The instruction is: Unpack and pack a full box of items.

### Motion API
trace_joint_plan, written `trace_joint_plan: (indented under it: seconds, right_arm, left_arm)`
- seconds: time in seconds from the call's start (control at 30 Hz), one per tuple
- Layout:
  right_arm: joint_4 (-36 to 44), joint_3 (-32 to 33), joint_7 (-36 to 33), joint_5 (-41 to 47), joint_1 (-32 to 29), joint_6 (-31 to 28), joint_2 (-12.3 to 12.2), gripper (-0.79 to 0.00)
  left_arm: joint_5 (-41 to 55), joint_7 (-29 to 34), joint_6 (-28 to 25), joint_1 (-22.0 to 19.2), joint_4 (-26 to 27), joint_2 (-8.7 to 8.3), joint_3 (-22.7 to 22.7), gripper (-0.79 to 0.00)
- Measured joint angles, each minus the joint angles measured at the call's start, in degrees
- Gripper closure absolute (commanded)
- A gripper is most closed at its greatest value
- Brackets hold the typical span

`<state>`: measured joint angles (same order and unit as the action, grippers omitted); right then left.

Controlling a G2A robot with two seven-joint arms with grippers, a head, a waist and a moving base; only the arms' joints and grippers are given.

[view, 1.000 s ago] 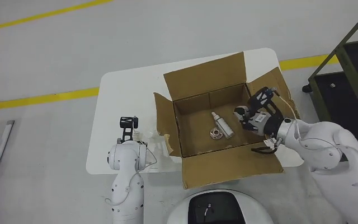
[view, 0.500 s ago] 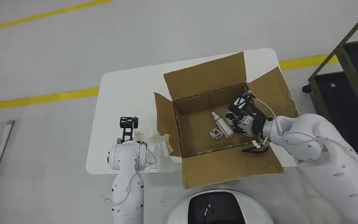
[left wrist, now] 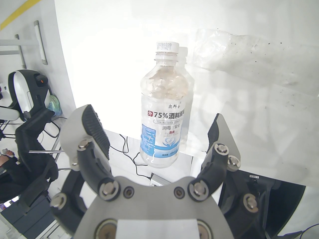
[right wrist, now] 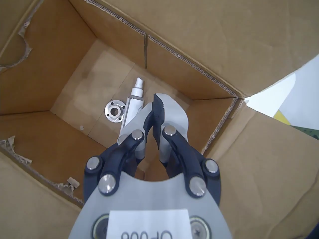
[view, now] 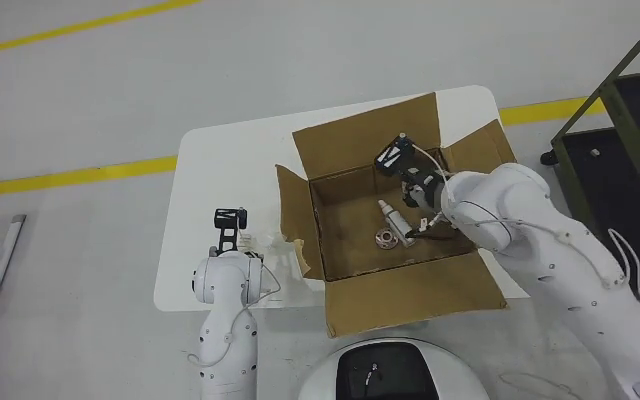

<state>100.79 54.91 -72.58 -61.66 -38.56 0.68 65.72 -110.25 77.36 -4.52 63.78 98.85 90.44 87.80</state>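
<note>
Right gripper (right wrist: 154,105): fingers were pressed together, empty, above the open brown cardboard box (right wrist: 49,50).
Box floor: a white plastic spray bottle (right wrist: 135,96) lay just past the fingertips, a round silver metal flange (right wrist: 114,111) beside it.
Left gripper (left wrist: 153,115): jaws were spread wide, empty, at the white table (left wrist: 124,26) edge.
Ahead of it: a clear plastic bottle with a white cap (left wrist: 162,105) lay on its side, possibly with a second behind it, and a crumpled clear plastic bag (left wrist: 249,58) lay beyond.

light: bright, even | glare: table (left wrist: 112,26) washed out white, left wrist view | shadows: soft inside box (right wrist: 62,63)
</note>
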Motion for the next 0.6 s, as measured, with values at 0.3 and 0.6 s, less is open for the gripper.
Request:
trace_joint_plan:
  seconds: [0.3, 0.6]
  right_arm:
    - [-4.21, -5.17, -2.02, -1.36, 3.57, 4.65, 1.77, 0.000]
    - [-4.20, -5.17, -2.05, -1.42, 3.57, 4.60, 1.77, 0.000]
  left_arm:
    - [0.00, 0.00, 0.00, 0.00, 0.00, 0.00, 0.00, -0.785]
    - [0.00, 0.00, 0.00, 0.00, 0.00, 0.00, 0.00, -0.785]
